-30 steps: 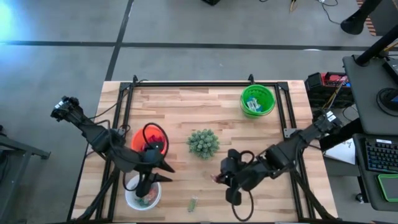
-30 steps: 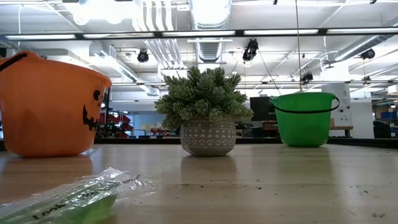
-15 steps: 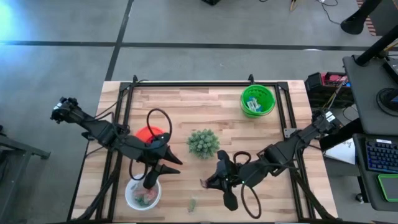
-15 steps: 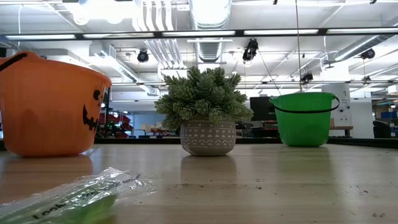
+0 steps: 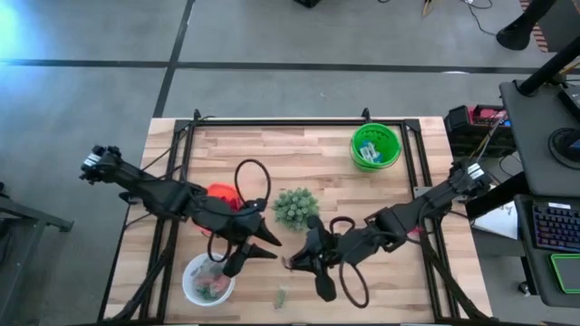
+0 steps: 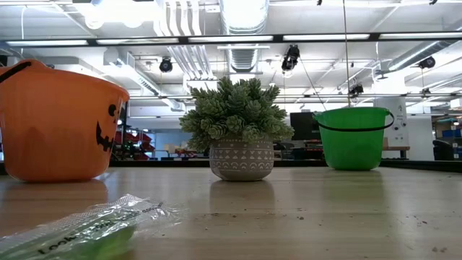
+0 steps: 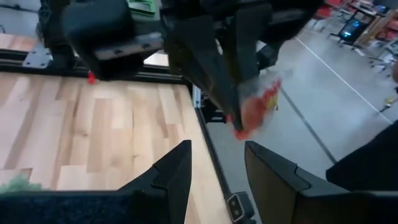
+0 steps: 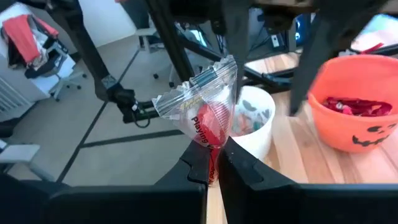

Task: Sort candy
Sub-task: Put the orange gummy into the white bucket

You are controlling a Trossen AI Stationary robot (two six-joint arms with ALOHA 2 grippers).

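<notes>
Right gripper point(image 5: 292, 263) — lower centre of high view — clenched on a red candy packet point(image 8: 208, 112). Left gripper point(image 5: 265, 246) just beside, fingers parted, grasping nothing — up and right of white bowl point(image 5: 201, 285).

A: How many containers are there?
B: Three: one orange pumpkin bucket point(image 5: 217, 193) left of centre, one green bucket point(image 5: 375, 146) at upper right, one white bowl point(image 5: 207, 281) at lower left.
A: Plants?
B: One potted plant point(image 5: 295, 207) at centre.
A: Loose candy?
B: One green packet point(image 5: 281, 296) near the bottom edge, and one red packet point(image 8: 208, 109) held aloft.
A: Arms?
B: Two.
</notes>
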